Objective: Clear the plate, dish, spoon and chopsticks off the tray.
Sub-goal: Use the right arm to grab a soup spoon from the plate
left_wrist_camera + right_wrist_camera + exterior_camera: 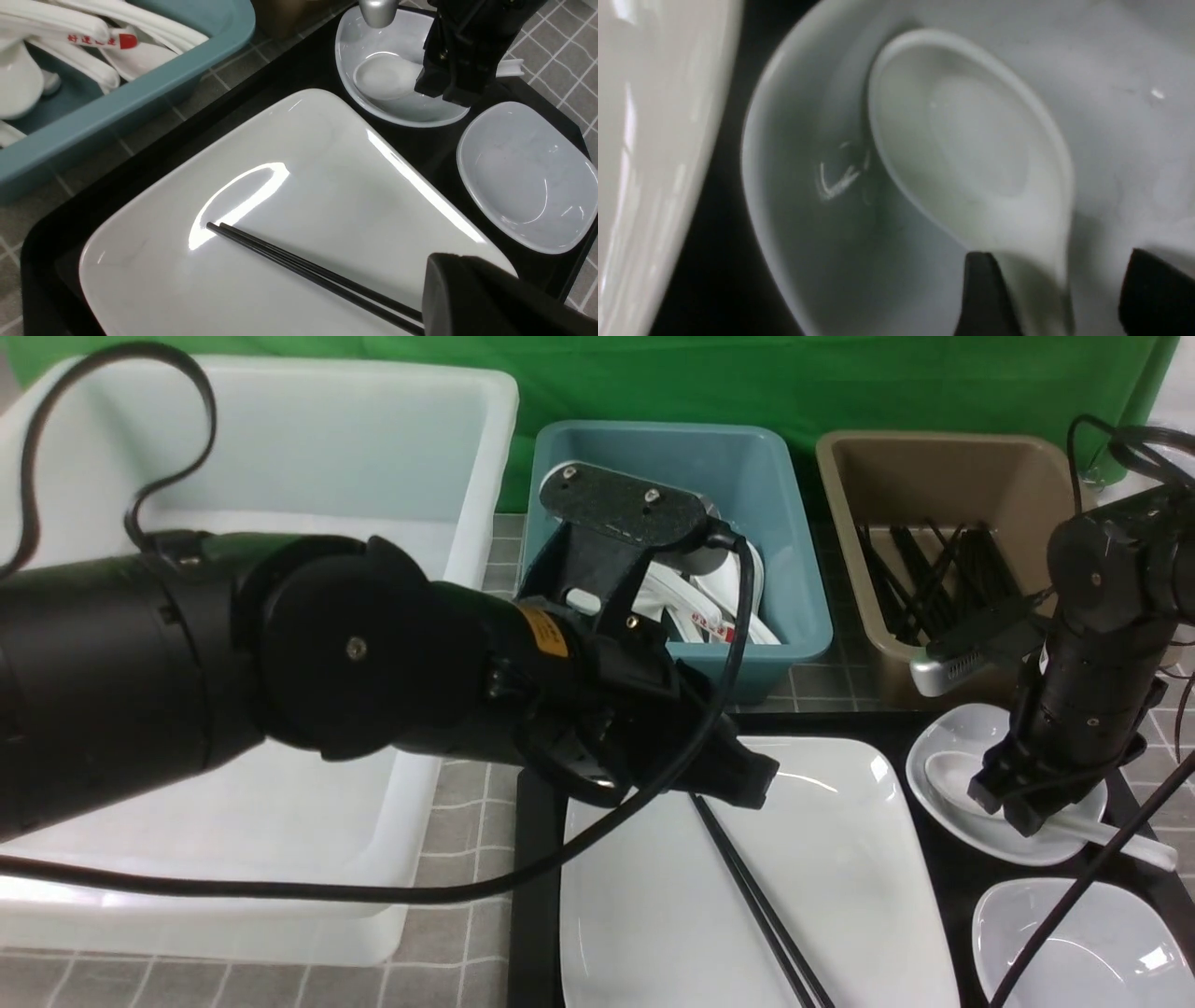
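The white plate (840, 896) lies on the black tray (534, 896) with the black chopsticks (747, 887) across it. My left gripper (752, 779) hovers above the plate's far edge. It looks shut and empty, and in the left wrist view (460, 266) the chopsticks (299, 263) run beneath it. The white spoon (948, 773) lies in a small dish (962, 728), its handle sticking out to the right. My right gripper (1013, 803) is open inside that dish. In the right wrist view (1057, 254) its fingers straddle the neck of the spoon (971, 149).
A second small white dish (1083, 933) sits on the tray's near right. Left of the tray stands a large white tub (280, 457), and behind the tray a blue tub (794, 532) of red-marked spoons and a brown tub (934, 476) of black chopsticks. My left arm hides the tray's far-left corner.
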